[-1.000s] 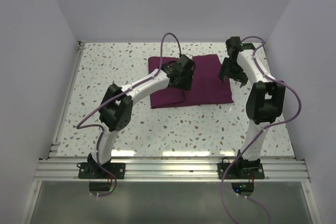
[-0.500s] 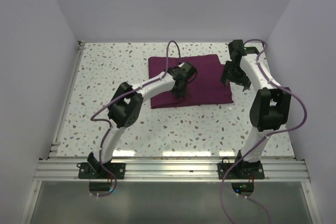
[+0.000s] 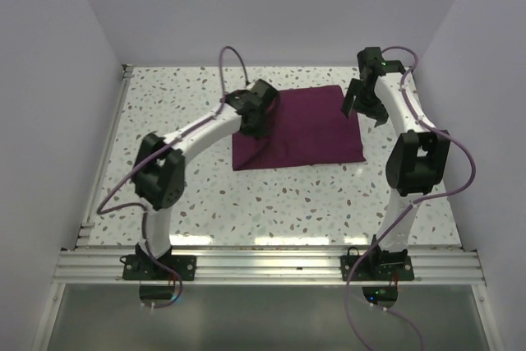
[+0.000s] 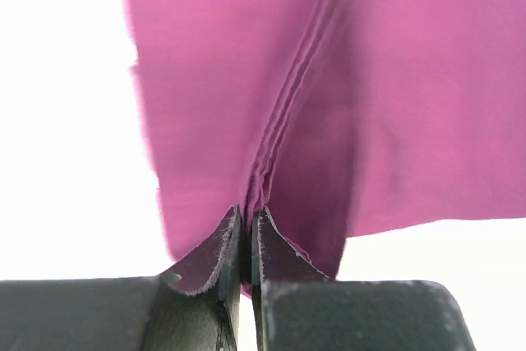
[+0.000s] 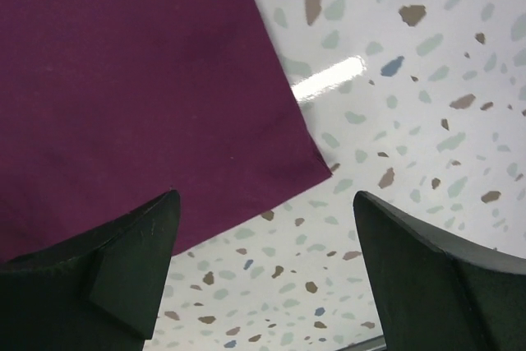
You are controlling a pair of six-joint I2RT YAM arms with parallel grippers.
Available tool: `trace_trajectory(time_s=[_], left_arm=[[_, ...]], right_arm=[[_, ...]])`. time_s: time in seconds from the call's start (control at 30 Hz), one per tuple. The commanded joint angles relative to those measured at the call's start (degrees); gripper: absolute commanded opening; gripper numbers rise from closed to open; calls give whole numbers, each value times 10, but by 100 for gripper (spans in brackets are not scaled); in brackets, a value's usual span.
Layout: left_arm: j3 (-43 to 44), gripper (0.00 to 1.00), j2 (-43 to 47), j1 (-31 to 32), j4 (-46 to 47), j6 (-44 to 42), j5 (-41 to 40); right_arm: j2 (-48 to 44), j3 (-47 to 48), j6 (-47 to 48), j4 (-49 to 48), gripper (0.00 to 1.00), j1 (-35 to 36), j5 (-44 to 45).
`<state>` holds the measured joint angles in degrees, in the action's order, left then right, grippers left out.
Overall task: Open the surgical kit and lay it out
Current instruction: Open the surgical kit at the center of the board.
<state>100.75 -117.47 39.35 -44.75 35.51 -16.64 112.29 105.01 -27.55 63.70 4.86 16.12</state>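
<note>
from above, the cloth wrap (image 3: pixel 308 125) lies folded on the table (image 3: pixel 181 195), its long axis running left to right. the left end effector (image 3: pixel 253 125) is on the cloth's left part, and the right end effector (image 3: pixel 366 108) hovers by its far right corner. left wrist: the fingers are pressed together, pinching a pleated ridge (image 4: pixel 288 113) that runs straight ahead of them. right wrist: the fingers are spread wide, with the cloth's corner just ahead between them and the cloth reaching away to their left.
</note>
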Motion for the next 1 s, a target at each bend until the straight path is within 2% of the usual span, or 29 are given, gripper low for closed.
trace_trajectory(time_s=[0.0, 0.1, 0.13, 0.17, 0.2, 0.27, 0.33, 0.47, 0.6, 0.97], left_arm=[[-122, 0, 167, -88, 21, 33, -10], [-231, 16, 245, -126, 53, 20, -17], [-252, 30, 257, -132, 56, 18, -20], [-273, 41, 273, -141, 55, 18, -25], [-308, 67, 279, -144, 54, 19, -28], [-339, 87, 289, -151, 46, 28, -32], [-382, 99, 297, -153, 45, 42, -28], [-437, 100, 338, -154, 36, 54, -23], [-450, 100, 377, -158, 6, 52, -42], [-476, 99, 434, -161, -38, 61, -38]], right_arm=[[30, 69, 10, -13, 91, 3, -56], [50, 93, -5, -37, 91, 4, -87], [64, 97, -15, -45, 91, 3, -93], [71, 99, -22, -59, 91, 4, -108], [79, 102, -28, -65, 91, 4, -110], [100, 105, -51, -79, 91, 4, -102], [110, 99, -78, -94, 91, 2, -85], [109, 53, -111, -181, 92, 0, -65], [116, 32, -148, -234, 92, -4, -12], [217, 118, -186, -247, 90, -22, 80]])
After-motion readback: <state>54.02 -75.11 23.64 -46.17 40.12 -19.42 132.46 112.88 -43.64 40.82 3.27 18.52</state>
